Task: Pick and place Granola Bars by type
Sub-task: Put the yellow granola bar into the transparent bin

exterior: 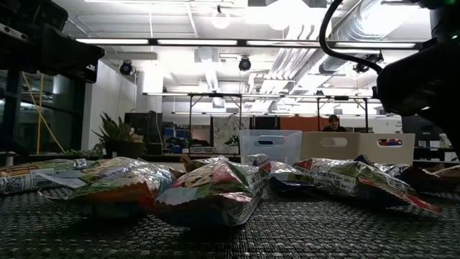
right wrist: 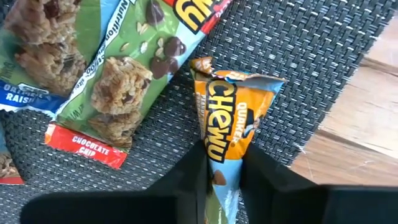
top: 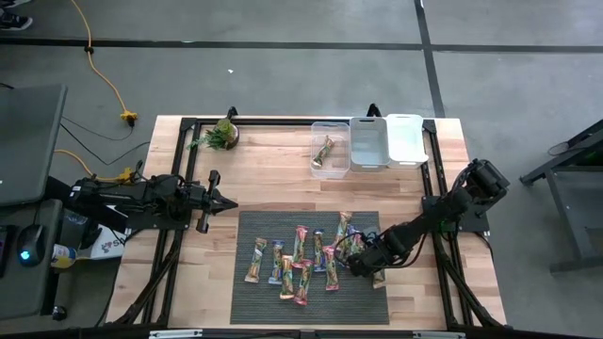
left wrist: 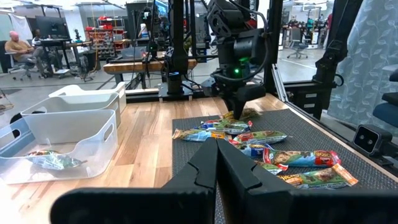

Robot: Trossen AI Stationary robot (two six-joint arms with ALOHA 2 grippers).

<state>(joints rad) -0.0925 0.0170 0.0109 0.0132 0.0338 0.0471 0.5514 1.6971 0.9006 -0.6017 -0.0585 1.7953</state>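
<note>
I've binned one bar [top: 323,152], my right gripper [top: 363,259] now pinches an orange Chewy bar [right wrist: 231,127], the left gripper [top: 226,201] is clenched empty, and roughly ten wait on the mat [top: 363,303]

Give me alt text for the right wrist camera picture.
The right end effector pinches an orange-and-blue granola bar lying on a dark woven mat. Beside it lies a green chocolate chip bar, with bare wooden table past the mat's edge.

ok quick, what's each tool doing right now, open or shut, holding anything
left tool: shut, empty, waiting over the table's left side.
right tool: shut on a Chewy granola bar at the mat's right edge.
</note>
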